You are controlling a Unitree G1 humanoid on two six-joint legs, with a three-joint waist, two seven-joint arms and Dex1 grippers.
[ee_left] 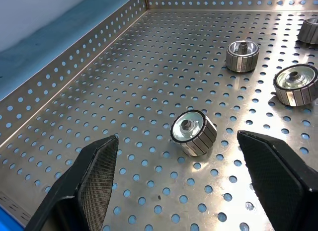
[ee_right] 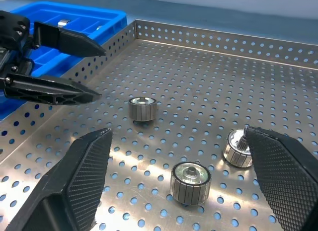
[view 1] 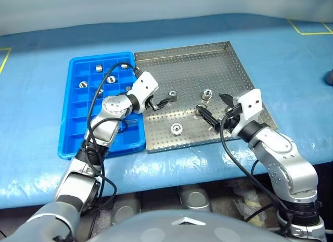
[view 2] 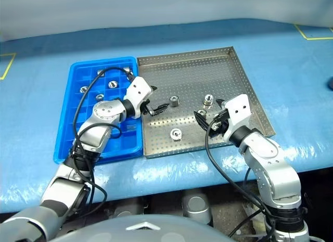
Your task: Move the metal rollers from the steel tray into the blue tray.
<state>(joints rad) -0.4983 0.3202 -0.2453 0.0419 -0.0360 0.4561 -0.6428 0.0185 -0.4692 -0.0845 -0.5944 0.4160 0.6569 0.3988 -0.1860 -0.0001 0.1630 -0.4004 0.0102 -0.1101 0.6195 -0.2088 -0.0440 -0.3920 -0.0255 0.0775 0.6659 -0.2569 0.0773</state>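
The steel tray [view 1: 192, 65] holds several metal rollers, among them one [view 1: 173, 95] left of centre, one [view 1: 206, 94] to its right and one [view 1: 177, 128] near the front rim. My left gripper [view 1: 158, 103] is open just above the tray floor and points at the left roller [ee_left: 194, 132], which lies a little beyond its fingertips. My right gripper [view 1: 216, 109] is open over the tray's right part, with a roller [ee_right: 191, 182] on the floor between its fingers. The blue tray [view 1: 104, 148] adjoins the steel tray on the left, with several rollers [view 1: 83, 85] in its far compartments.
Both trays rest on a table under a blue cover [view 1: 41, 169]. Yellow tape marks [view 1: 307, 31] lie at the far right and far left. A dark object [view 1: 329, 75] shows at the right edge. Black cables [view 1: 96, 96] loop over the blue tray.
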